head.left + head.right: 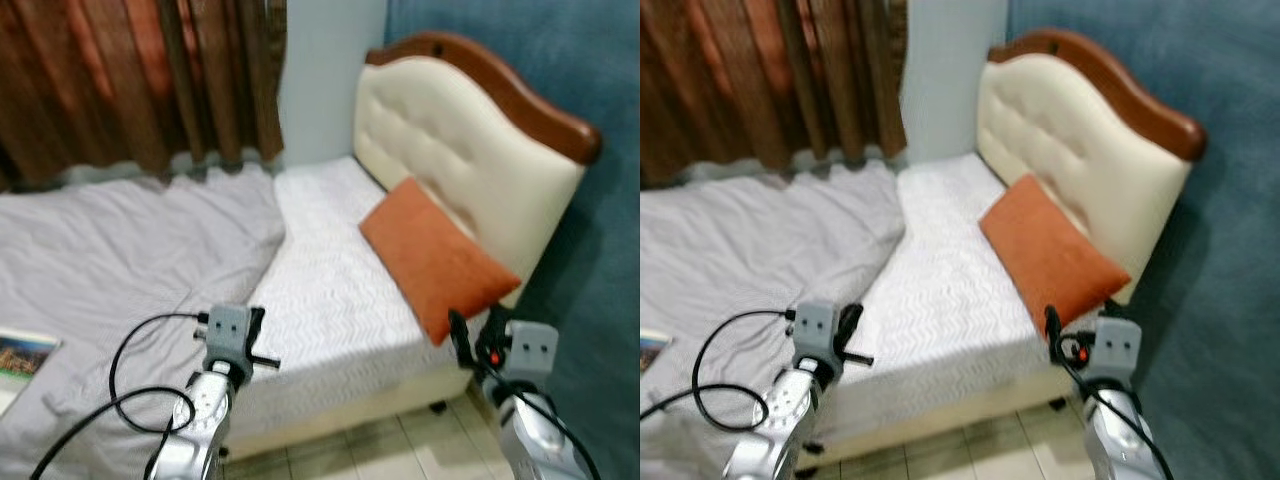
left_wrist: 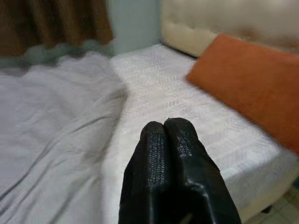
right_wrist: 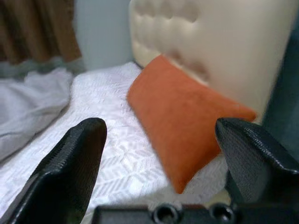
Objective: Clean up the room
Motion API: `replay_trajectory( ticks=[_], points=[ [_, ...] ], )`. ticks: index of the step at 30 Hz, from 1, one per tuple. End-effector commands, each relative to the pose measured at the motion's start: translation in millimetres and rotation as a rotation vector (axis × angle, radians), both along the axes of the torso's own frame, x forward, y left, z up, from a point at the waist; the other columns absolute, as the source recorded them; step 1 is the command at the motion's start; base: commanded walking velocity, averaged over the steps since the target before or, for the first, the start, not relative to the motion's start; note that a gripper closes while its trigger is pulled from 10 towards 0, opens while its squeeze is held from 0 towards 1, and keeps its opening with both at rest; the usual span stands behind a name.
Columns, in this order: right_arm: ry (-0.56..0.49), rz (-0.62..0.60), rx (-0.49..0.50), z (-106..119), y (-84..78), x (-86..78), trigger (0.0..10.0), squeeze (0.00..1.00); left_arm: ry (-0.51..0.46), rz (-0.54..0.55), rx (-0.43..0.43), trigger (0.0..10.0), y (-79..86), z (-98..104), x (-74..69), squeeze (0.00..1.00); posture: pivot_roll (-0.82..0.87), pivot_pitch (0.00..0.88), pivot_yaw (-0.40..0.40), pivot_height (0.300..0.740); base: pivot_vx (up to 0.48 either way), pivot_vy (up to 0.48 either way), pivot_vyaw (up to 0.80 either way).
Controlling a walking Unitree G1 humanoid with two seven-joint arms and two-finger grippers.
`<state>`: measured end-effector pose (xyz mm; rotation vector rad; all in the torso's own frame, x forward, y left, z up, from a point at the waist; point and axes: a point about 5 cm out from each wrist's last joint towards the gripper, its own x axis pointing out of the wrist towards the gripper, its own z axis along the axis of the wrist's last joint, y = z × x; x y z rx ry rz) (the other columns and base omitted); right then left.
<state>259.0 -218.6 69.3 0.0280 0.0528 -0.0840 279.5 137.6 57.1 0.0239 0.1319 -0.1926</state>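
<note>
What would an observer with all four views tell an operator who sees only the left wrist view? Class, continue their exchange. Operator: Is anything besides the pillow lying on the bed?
Observer: Yes, what looks like a book lies on the grey blanket, far to the robot's left.
Operator: What are the right gripper's fingers doing?
Observer: The right gripper has its fingers open, aimed at the orange pillow.
Operator: What tops the headboard?
Observer: A brown wooden rim.

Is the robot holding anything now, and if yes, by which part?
Nothing is held. The left gripper is shut on nothing above the bed; the right gripper is open, facing the orange pillow.
</note>
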Motion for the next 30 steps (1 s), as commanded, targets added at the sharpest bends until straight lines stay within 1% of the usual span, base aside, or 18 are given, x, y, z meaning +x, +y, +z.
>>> replay_trajectory(
  ticks=[1,3,5,7,9,10,14,16,20,23,25,30],
  points=[
    [0.003,0.019,0.021,-1,5.6,2.5,10.0,0.0,0.017,0.034,-0.005,10.0,5.7,-6,-0.7,0.0,0.0,0.02,0.006,0.74,0.0,0.472,0.0],
    [0.003,0.019,0.021,-1,5.6,2.5,10.0,0.0,0.017,0.034,-0.005,10.0,5.7,-6,-0.7,0.0,0.0,0.02,0.006,0.74,0.0,0.472,0.0],
    [0.01,0.063,0.051,-2,11.5,1.1,10.0,0.0,-0.01,0.049,-0.013,10.0,5.0,-3,-3.2,0.0,0.0,0.025,-0.004,0.74,0.0,0.472,0.0],
    [0.015,0.1,0.059,-3,14.5,2.4,10.0,0.0,-0.021,0.058,-0.025,10.0,1.6,0,-5.6,0.0,0.01,0.027,-0.02,0.74,0.0,0.472,0.0],
    [0.021,0.112,0.064,-4,15.4,3.6,10.0,0.0,-0.022,0.059,-0.027,10.0,0.2,1,-6.1,0.0,0.01,0.027,-0.02,0.74,0.0,0.472,0.0],
    [0.019,0.136,0.068,-3,18.1,6.4,10.0,0.0,-0.021,0.055,-0.022,10.0,-1.8,1,-6.0,0.0,0.02,0.025,-0.026,0.74,0.0,0.446,0.73],
    [0.017,0.153,0.07,-2,20.0,8.3,10.0,0.0,-0.02,0.052,-0.019,10.0,-2.9,1,-5.7,0.0,0.02,0.025,-0.026,0.74,0.0,0.443,0.63],
    [0.021,0.185,0.062,-2,25.4,15.2,10.0,0.0,-0.008,0.06,-0.002,10.0,0.3,-2,-4.5,0.0,0.04,0.024,-0.034,0.74,0.0,0.426,0.59],
    [0.044,0.208,0.039,-4,29.5,19.8,10.0,0.0,0.004,0.073,0.009,10.0,5.2,-3,-4.1,0.0,0.05,0.023,-0.035,0.74,0.0,0.422,0.58],
    [0.049,0.204,0.028,-5,29.5,20.7,10.0,0.0,0.005,0.076,0.008,10.0,6.1,-3,-3.8,0.0,0.05,0.023,-0.034,0.74,0.0,0.423,0.55],
    [0.062,0.198,0.007,-7,29.1,24.1,10.0,0.0,0.006,0.082,0.007,10.0,8.7,-2,-1.2,0.0,0.05,0.017,-0.032,0.74,0.0,0.426,0.0],
    [0.058,0.2,0.006,-6,29.9,27.3,10.0,0.0,0.005,0.079,0.006,10.0,10.4,0,2.2,0.0,0.05,0.006,-0.028,0.74,0.0,0.434,0.0]
  ],
)
